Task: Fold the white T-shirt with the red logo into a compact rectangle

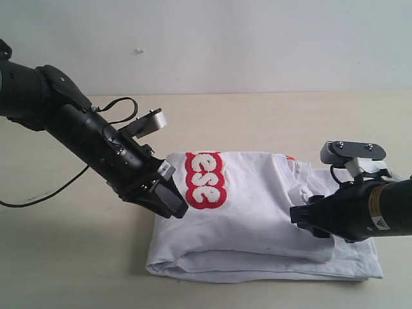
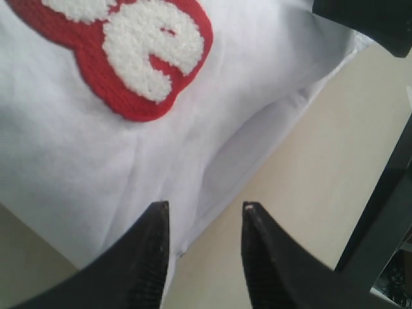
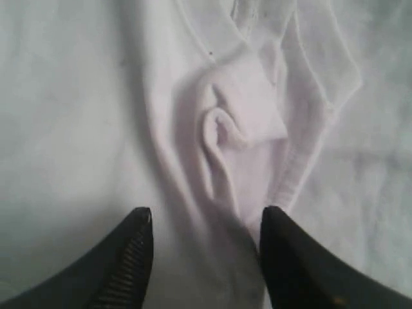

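The left tool (image 1: 172,205), jaws apart, sits at the left edge of the folded white T-shirt (image 1: 257,206), beside the red logo (image 1: 205,180); the shirt lies on the tabletop (image 1: 64,257). Limp, light cotton should slump: pinch doubled edges. The right tool (image 1: 300,215), also parted, is over wrinkles

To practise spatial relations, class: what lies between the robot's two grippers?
The folded white T-shirt, its red logo nearest the left gripper, the right gripper at its opposite end; the exterior view shows this.

The white T-shirt (image 1: 257,212) has a red logo (image 1: 205,180) with white letters; the table (image 1: 244,119) is pale beige.
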Robot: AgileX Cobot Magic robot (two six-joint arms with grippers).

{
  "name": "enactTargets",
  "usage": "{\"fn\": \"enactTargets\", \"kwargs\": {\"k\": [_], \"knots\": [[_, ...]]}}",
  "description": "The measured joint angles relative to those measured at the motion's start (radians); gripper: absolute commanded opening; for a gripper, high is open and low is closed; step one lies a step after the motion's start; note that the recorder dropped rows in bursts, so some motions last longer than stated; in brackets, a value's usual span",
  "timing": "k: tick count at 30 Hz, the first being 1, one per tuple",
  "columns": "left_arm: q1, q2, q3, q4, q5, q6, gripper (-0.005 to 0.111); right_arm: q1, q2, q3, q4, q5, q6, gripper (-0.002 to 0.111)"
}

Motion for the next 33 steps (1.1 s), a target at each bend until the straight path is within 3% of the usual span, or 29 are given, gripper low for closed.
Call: {"fn": "enactTargets", "kwargs": {"k": [5,7,10,17,21,24,33], "knots": [[0.0,0.0,0.0,0.0,0.0,0.0,0.038,0.0,0.036,0.0,-0.011,-0.014,0.004,0.049],[0.0,0.0,0.0,0.0,-0.001,0.0,0.038,0.0,0.053,0.0,-0.014,-0.023,0.004,0.038],[0.0,0.0,0.0,0.0,-0.002,0.0,0.038,0.0,0.065,0.0,-0.029,-0.054,-0.001,0.0],[0.0,-0.047,0.0,0.0,0.009,0.0,0.038,0.0,0.019,-0.005,-0.036,-0.1,-0.036,0.0],[-0.031,-0.083,0.01,0.0,0.137,0.0,0.038,0.0,-0.083,-0.01,-0.036,-0.138,-0.036,0.0],[-0.073,-0.083,0.064,0.021,0.127,0.0,0.038,0.0,-0.151,-0.01,-0.036,-0.143,-0.036,0.0],[-0.082,-0.083,0.158,-0.01,0.121,0.004,0.038,0.0,-0.247,-0.07,-0.029,-0.143,-0.006,0.0]]}}
